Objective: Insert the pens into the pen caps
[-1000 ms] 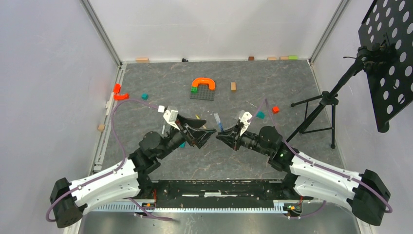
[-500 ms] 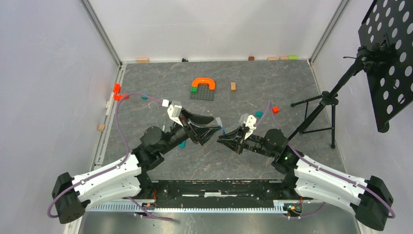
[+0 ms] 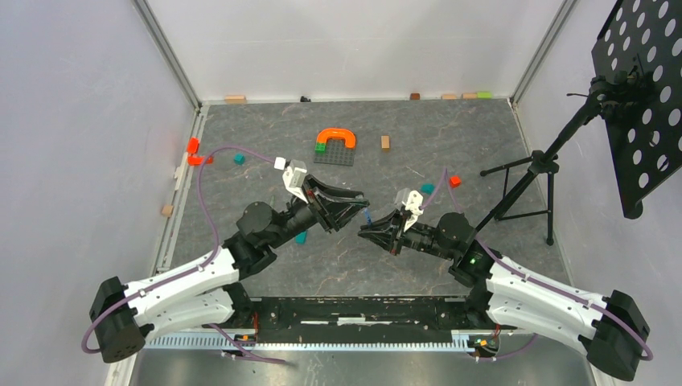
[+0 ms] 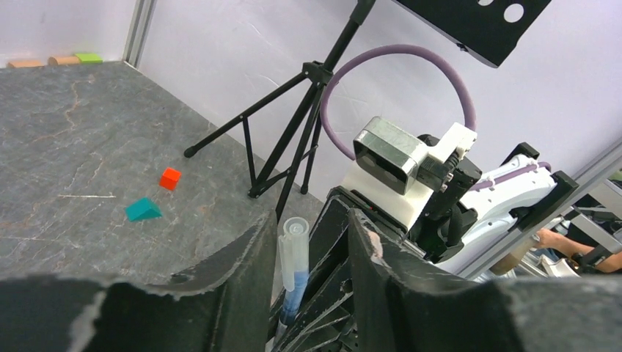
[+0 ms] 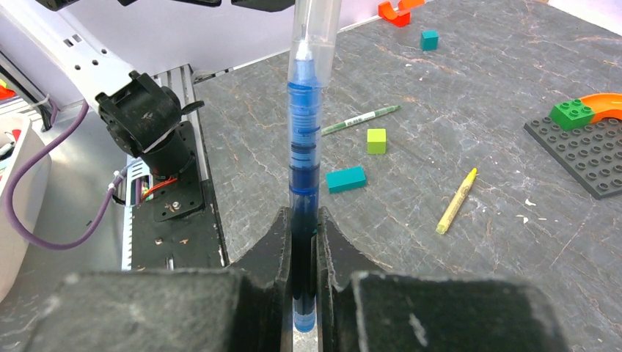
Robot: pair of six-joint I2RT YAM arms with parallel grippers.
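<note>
My right gripper (image 3: 363, 229) is shut on the blue pen (image 5: 304, 169), low on its barrel, and holds it above the table between the two arms (image 5: 301, 216). A clear cap (image 5: 315, 22) sits over the pen's tip. My left gripper (image 3: 360, 205) is open. Its jaws stand on either side of the cap (image 4: 293, 246), which lies close to the left finger, with a gap to the right finger (image 4: 312, 220). The tan-yellow pen (image 5: 455, 202) and the pale green pen (image 5: 361, 119) lie on the table.
A teal block (image 5: 345, 179) and a lime cube (image 5: 376, 140) lie near the loose pens. A grey baseplate (image 3: 334, 154) with an orange arch is farther back. A black tripod (image 3: 523, 189) stands at the right, with a teal wedge (image 4: 143, 210) and a red cube (image 4: 169, 178) near it.
My left gripper has moved right and away from the bases, up to the pen's tip. My right gripper has shifted slightly toward the bases, still holding the pen.
</note>
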